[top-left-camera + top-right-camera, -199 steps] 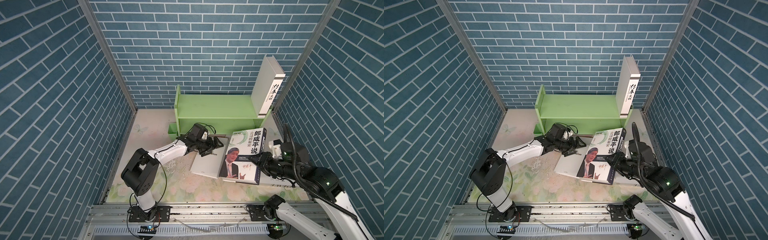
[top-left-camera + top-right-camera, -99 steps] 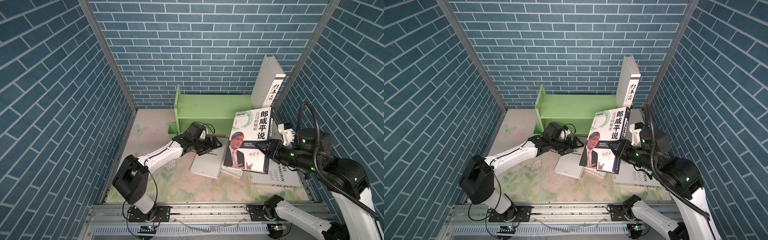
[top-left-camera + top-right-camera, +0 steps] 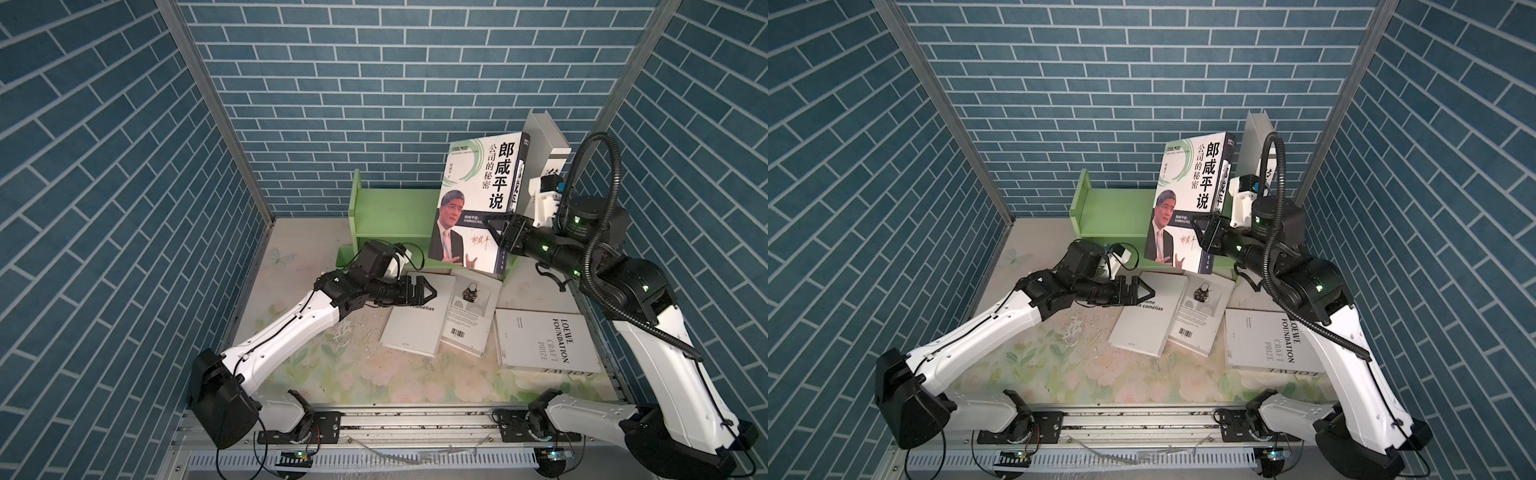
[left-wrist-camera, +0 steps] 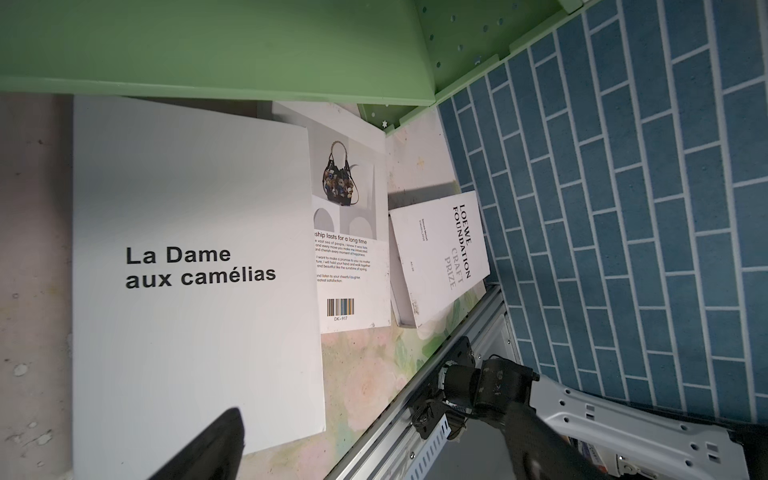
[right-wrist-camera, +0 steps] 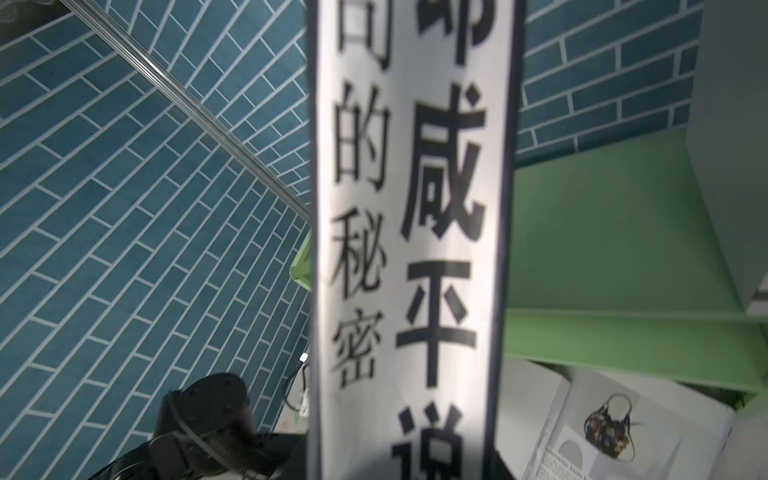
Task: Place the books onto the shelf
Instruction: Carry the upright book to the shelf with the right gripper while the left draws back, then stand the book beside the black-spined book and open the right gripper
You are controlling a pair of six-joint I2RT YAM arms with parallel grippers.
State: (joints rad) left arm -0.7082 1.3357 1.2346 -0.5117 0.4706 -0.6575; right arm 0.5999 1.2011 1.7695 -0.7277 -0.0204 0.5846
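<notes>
The low green wooden shelf (image 3: 390,212) is sitting at the far edge of the floral tabletop (image 3: 332,365), with blue brick-pattern walls (image 3: 124,166) closing in on the left, far and right sides. A tall grey hardback book (image 3: 548,137) is standing tilted at the shelf's right end, close to the right wall. A stretch of bare green board is showing between the shelf's left side panel and the white paperback with a man's portrait on its cover (image 3: 478,199).

The right gripper (image 3: 498,232) is pinching that portrait book low down near its spine. It is holding the book upright and slightly tilted in the air above the shelf's right half, with the cover facing the near side. In the top left view its spine edge is overlapping the grey book.

Three books are lying flat on the tabletop just near of the shelf. The white "La Dame aux camélias" book (image 3: 415,328) is partly covering the white book with a handbag picture and barcode (image 3: 469,320). The white "Loewe Foundation Craft Prize" book (image 3: 544,340) is lying to their right, close to the right wall.

The left gripper (image 3: 428,293) is hanging with its jaws spread wide and nothing between them. It is reaching over the far-left part of the camélias book, but it is not touching the cover.
</notes>
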